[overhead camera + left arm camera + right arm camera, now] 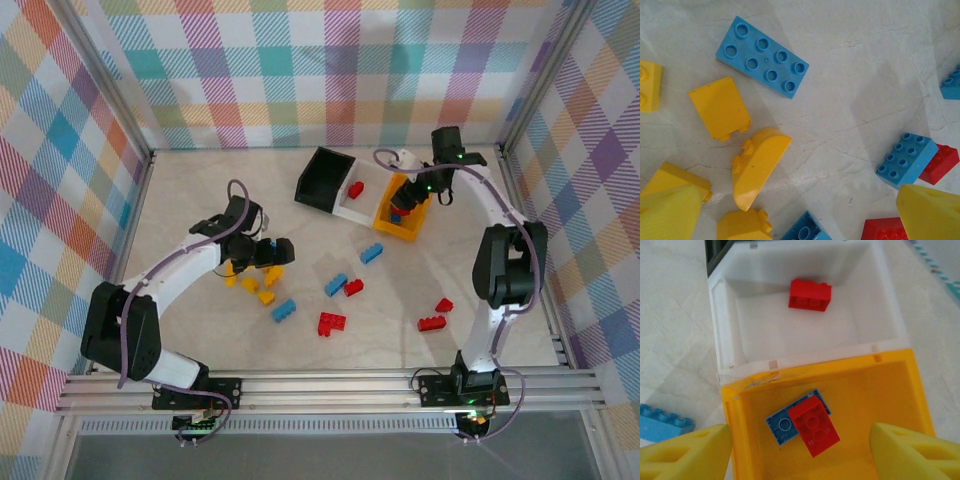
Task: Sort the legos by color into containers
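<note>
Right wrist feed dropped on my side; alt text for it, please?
A red brick lies on a blue brick in the orange-yellow bin, below the open right end effector. The adjoining white bin holds a second red brick.

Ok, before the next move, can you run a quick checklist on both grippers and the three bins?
1. Right gripper jaws apart, nothing held: ok.
2. Orange-yellow plastic bin one colour only: not ok, a small red studded brick lies on a blue studded brick.
3. White plastic bin one colour only: ok, a single red brick.
4. Left gripper open above loose yellow bricks: ok.
5. Black plastic bin contents: none visible, looks empty.
</note>
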